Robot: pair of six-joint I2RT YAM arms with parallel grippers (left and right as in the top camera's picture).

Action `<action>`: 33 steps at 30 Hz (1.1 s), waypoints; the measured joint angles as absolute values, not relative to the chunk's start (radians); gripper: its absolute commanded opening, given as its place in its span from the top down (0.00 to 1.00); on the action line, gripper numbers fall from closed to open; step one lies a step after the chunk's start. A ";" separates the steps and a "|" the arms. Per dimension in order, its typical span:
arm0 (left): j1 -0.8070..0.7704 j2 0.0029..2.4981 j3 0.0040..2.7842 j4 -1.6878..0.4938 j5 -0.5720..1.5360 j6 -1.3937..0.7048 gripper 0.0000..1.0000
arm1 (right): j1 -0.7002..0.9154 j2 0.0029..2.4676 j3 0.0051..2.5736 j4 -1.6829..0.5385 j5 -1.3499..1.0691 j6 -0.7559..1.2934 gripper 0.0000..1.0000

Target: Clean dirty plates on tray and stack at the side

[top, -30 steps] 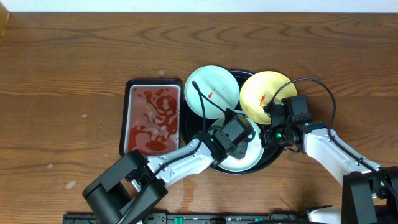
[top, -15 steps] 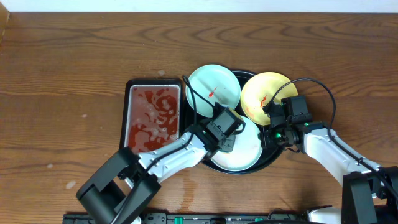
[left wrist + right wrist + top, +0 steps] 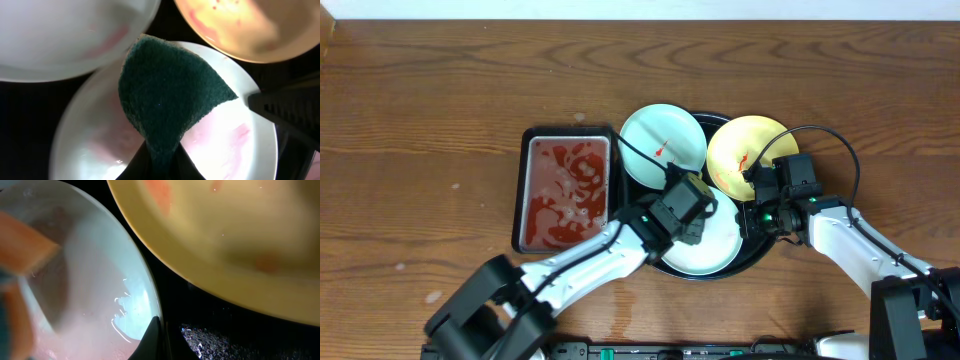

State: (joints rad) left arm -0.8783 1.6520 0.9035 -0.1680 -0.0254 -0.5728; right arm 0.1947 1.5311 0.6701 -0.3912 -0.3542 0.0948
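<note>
- One risk: left end effector [image 3: 159, 162], pinched on the sponge [image 3: 170, 95] over the near aqua plate [image 3: 235, 155] in the tray [image 3: 748, 263], merely smears sauce [image 3: 242, 134].
- Second: right end effector [image 3: 752, 205] at that rim, shut; plate could skate.

Wood table [image 3: 430, 100]: black tray [image 3: 715, 120], red-stained tray [image 3: 518, 210], seemingly touching.

A yellow plate [image 3: 240, 240] with blurry red smears fills the upper right. Left of it sits an aqua plate [image 3: 100, 285], wet and pinkish, with an orange blur [image 3: 25, 245] over it. Black tray [image 3: 205, 330] shows between them. A dark fingertip [image 3: 150, 342] meets the aqua rim.
</note>
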 measured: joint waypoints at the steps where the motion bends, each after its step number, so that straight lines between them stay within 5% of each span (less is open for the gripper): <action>1: -0.886 1.668 0.904 -0.159 -0.025 -0.573 0.92 | 0.195 1.531 0.670 -0.391 -0.354 0.095 0.98; 19: -0.875 1.642 0.905 -0.270 -0.116 -0.549 0.92 | 0.195 1.531 0.670 -0.393 -0.352 0.095 0.96; 24: -0.868 1.512 0.905 -0.341 -0.123 -0.545 0.92 | 0.195 1.531 0.670 -0.395 -0.345 0.099 0.85; 33: -0.694 1.432 0.905 -0.495 -0.165 -0.519 0.92 | 0.195 1.531 0.670 -0.396 -0.341 0.095 0.83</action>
State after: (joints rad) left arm -0.6941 1.4322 0.9047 -0.4946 -0.1650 -0.5186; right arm 0.1947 1.5311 0.6701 -0.3962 -0.3408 0.0948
